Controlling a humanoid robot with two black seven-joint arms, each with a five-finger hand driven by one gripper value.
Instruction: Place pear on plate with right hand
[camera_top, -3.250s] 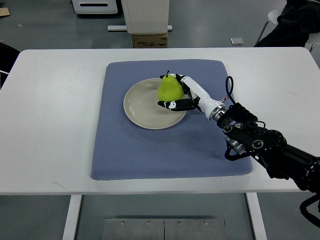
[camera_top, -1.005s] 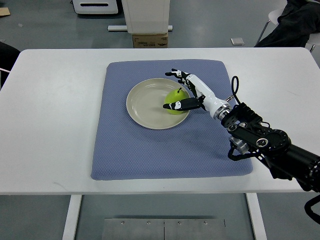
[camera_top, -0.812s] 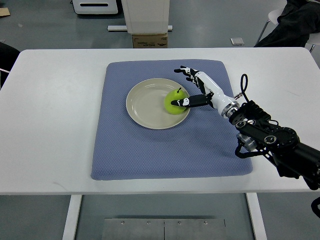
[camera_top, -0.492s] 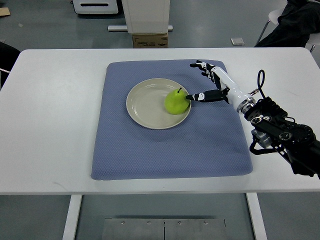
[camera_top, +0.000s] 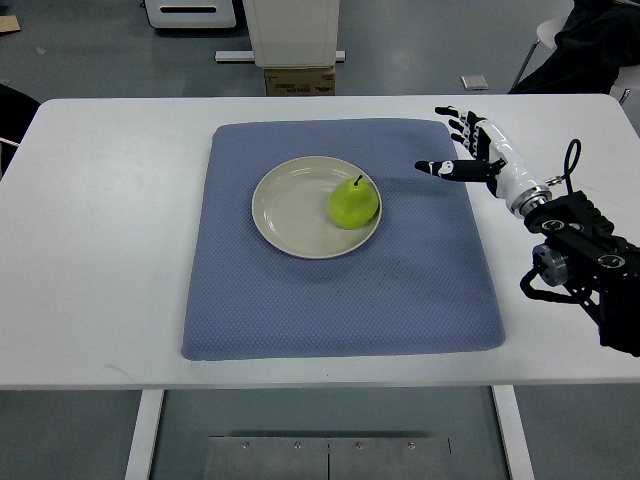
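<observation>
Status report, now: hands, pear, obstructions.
Right hand open, empty, at the blue mat's right edge. Left hand not in view. Pear upright on plate, right side. Nothing in the way.

No legible text, label, brand or number appears anywhere — not on the white counter (camera_top: 110, 230), the blue mat (camera_top: 330, 300), or the cardboard box (camera_top: 298, 80) on the floor at the far side, whose face is too small to read.
</observation>
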